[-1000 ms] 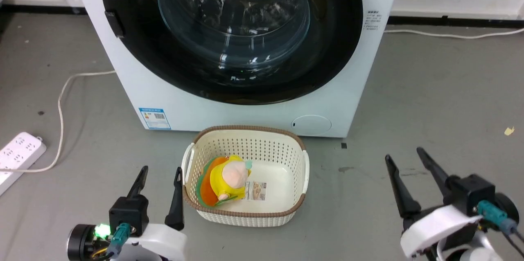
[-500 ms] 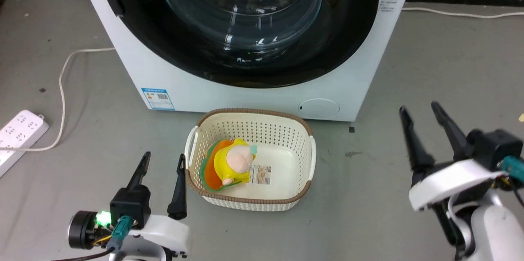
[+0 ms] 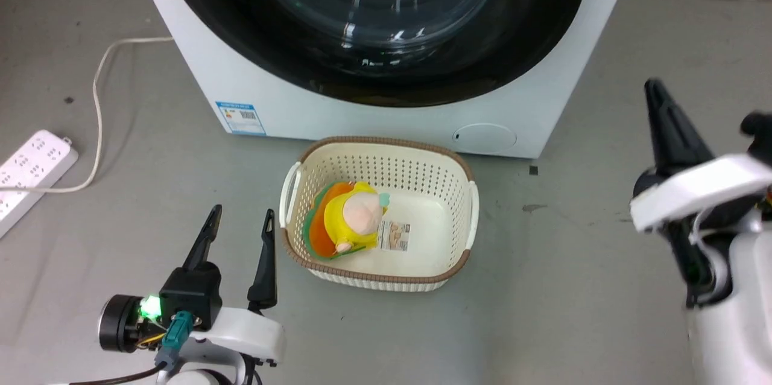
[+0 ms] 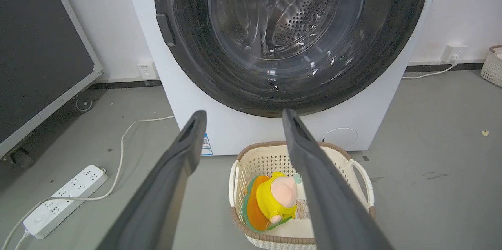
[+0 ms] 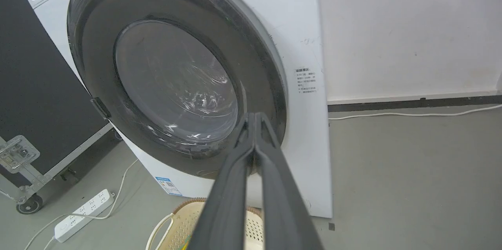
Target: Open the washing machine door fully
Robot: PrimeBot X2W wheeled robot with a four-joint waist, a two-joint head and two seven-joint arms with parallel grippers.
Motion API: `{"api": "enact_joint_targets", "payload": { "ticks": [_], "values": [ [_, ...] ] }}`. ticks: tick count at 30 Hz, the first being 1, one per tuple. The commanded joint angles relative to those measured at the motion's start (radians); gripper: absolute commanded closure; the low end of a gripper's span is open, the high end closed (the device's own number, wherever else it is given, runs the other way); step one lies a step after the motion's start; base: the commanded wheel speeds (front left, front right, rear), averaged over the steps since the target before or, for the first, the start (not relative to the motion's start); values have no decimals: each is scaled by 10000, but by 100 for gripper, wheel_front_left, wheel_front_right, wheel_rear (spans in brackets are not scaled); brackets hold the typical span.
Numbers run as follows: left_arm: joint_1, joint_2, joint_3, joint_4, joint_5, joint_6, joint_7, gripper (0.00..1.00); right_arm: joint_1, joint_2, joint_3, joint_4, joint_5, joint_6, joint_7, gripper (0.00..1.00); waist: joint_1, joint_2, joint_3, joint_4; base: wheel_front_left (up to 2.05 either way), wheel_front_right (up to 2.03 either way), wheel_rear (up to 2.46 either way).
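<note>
Bright even light; glare on washing machine door [image 3: 371, 41]; right claw [image 3: 657, 98] blurred.

Each gripper is built from two long, dark, tapering fingers [image 4: 164, 187] set in a black block. On the left gripper [image 3: 241, 216] a green light [image 3: 149, 308] is lit beside a black cylinder [image 3: 114, 332], a teal connector [image 3: 176, 335] is plugged in below the block, and thin yellow wires are seen next to it. A glossy white cover [image 3: 244, 334] is fitted behind. The right gripper [image 3: 657, 95] is backed by a curved white shell [image 3: 699, 189], under which a thin pale cable [image 3: 696, 231] is looped against a pale grey forearm [image 3: 730, 318].
</note>
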Motion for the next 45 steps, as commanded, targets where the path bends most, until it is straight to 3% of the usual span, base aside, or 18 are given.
{"api": "enact_joint_targets", "payload": {
  "ticks": [1, 16, 23, 30, 35, 45],
  "values": [
    [-261, 26, -71, -62, -53, 60, -135, 0, -592, 72, -158, 264, 412, -4, 217, 100, 0, 0, 160, 85, 0, 0, 0],
    [-630, 21, -280, -111, -99, 53, -428, 0, -2453, 181, -960, 1358, 1960, -6, 1626, 100, 0, 0, 864, 488, 0, 0, 0],
    [-822, 18, -382, -126, -102, 50, -574, 0, -3355, -194, -1385, 2056, 2444, -6, 2105, 100, 0, 0, 1173, 682, 0, 0, 0],
    [-965, 4, -528, -158, -107, 42, -720, 0, -4648, -533, -2232, 3434, 3121, -7, 2761, 100, 0, 0, 1455, 881, 0, 0, 0],
    [-1113, 9, -660, -183, -103, 13, -867, 0, -6286, -727, -3185, 5003, 3910, -7, 3914, 100, 0, 0, 1779, 1069, 0, 0, 0],
    [-1199, 47, -822, -208, -87, -2, -1075, 0, -8384, -1333, -4231, 7349, 4311, -8, 5349, 100, 0, 0, 2154, 1337, 0, 0, 0]
  ]
}}
